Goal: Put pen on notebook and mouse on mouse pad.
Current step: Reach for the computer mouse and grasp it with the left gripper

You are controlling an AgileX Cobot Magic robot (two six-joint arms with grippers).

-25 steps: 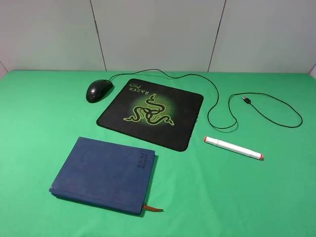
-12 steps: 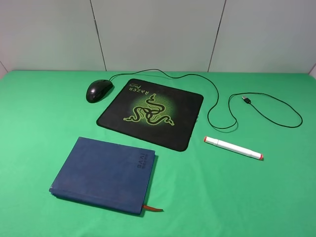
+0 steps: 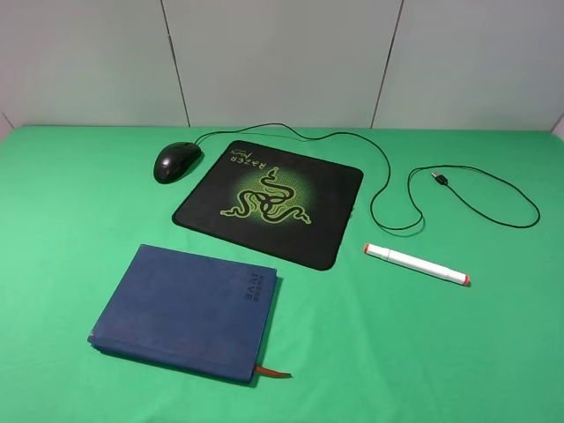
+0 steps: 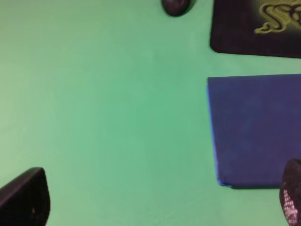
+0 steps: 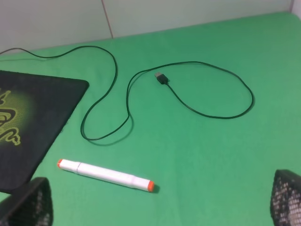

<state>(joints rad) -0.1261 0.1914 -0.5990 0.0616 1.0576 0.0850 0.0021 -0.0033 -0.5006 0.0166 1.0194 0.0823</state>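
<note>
So, table: green cloth-covered tabletop (image 3: 62, 229), with everything lying flat on it.
Mouse: small glossy black oval computer mouse (image 3: 176, 162), on the cloth just beside the pad's far-left corner, not on the pad.
Mouse pad: flat black rounded-corner square pad with a green snake emblem (image 3: 269, 201), mid-table, nothing on top.
Cable: long thin black cable (image 5: 115, 63) runs past the pad's far edge and loops off to the right; the USB plug (image 5: 161, 77) is loose on the cloth.
Pen: thick white marker-style pen with red-orange tips (image 3: 417, 263), on the cloth right of the pad, well apart from the notebook.
Notebook: thick dark-blue hardcover notebook (image 3: 185, 310), closed, in front of the pad, with an orange-brown ribbon bookmark (image 3: 273, 374) poking out.
Left gripper (image 4: 160, 197): jaws spread wide, gripping nothing, over the cloth by the notebook's edge.
Right gripper (image 5: 157, 202): jaws wide too, empty, near the pen.
</note>
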